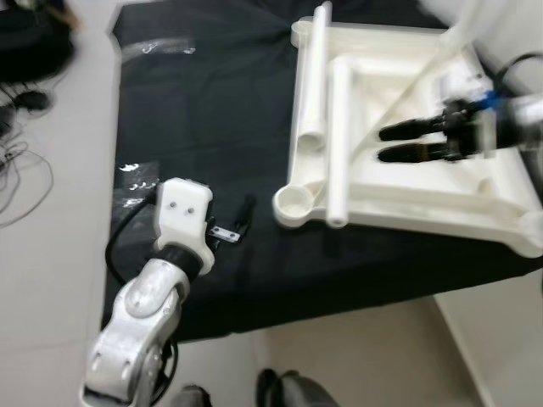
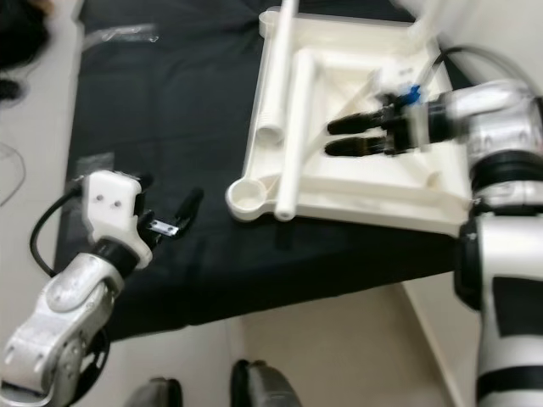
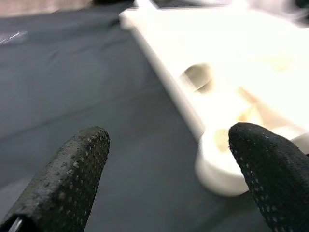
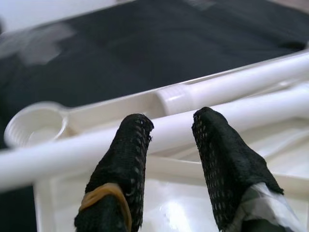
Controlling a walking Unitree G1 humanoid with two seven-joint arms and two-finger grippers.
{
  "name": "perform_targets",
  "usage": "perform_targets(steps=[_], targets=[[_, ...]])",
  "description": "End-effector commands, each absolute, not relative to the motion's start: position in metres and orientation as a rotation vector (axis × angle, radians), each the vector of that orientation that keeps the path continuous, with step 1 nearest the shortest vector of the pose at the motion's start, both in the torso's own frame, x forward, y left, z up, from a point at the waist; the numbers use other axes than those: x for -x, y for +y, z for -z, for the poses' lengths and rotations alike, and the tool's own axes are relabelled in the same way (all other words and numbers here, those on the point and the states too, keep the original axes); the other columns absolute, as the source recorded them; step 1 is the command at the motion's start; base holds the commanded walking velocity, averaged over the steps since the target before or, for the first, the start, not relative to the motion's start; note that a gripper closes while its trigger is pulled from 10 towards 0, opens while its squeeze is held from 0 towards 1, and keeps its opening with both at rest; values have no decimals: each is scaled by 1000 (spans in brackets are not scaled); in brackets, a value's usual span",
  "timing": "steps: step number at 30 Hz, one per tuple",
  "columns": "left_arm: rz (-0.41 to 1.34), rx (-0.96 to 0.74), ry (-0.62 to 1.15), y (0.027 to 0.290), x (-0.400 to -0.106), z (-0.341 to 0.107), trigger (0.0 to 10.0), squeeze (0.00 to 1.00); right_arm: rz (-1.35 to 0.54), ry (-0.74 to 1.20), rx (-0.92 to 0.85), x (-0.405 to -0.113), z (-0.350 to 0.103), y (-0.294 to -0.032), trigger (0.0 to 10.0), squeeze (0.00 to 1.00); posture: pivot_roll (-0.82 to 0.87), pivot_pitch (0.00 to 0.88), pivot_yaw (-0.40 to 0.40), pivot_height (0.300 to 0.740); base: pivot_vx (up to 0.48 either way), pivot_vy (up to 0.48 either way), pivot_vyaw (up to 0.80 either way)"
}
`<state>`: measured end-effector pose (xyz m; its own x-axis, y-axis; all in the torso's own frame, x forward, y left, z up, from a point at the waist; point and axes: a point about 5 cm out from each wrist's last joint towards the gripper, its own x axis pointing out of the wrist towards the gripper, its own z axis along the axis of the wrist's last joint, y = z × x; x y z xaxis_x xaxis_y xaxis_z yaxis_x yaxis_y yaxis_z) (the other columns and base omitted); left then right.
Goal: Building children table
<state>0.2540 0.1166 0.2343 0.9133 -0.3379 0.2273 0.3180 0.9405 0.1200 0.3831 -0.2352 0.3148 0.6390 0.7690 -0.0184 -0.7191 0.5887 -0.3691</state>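
A white children's table top (image 1: 441, 222) lies upside down on a black cloth (image 1: 204, 110). Two white tube legs lie across it: one (image 1: 312, 76) along its left rim, the other (image 1: 338, 144) beside it, reaching past the near rim. A round leg socket (image 1: 294, 203) sits at the near left corner. My right gripper (image 1: 383, 144) hovers open over the table top, its fingers pointing at the second leg (image 4: 241, 108) with nothing between them. Low over the cloth, my left gripper (image 3: 169, 145) is open and empty, left of the corner socket (image 3: 219, 159).
Strips of clear tape lie on the cloth at the far left (image 1: 157, 47) and near my left arm (image 1: 136, 174). A black bag (image 1: 30, 38) and cables (image 1: 17, 157) are on the pale floor to the left. My feet (image 1: 288, 390) stand at the cloth's near edge.
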Motion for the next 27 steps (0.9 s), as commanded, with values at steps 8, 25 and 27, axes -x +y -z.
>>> perform_targets(steps=[8, 25, 27], targets=[[298, -122, -262, 122, -256, -232, 10000, 0, -557, -398, -37, -378, -283, -204, 10000, 0, 20, 181, -98, 740, 0, 0, 0], [280, -128, -260, 121, -259, -231, 10000, 0, -496, -346, 12, -343, -250, -161, 10000, 0, 16, 156, -107, 740, 0, -278, 0], [259, -119, -261, 123, -260, -231, 10000, 0, -495, -342, 0, -341, -251, -156, 10000, 0, 15, 157, -107, 740, 0, 0, 0]])
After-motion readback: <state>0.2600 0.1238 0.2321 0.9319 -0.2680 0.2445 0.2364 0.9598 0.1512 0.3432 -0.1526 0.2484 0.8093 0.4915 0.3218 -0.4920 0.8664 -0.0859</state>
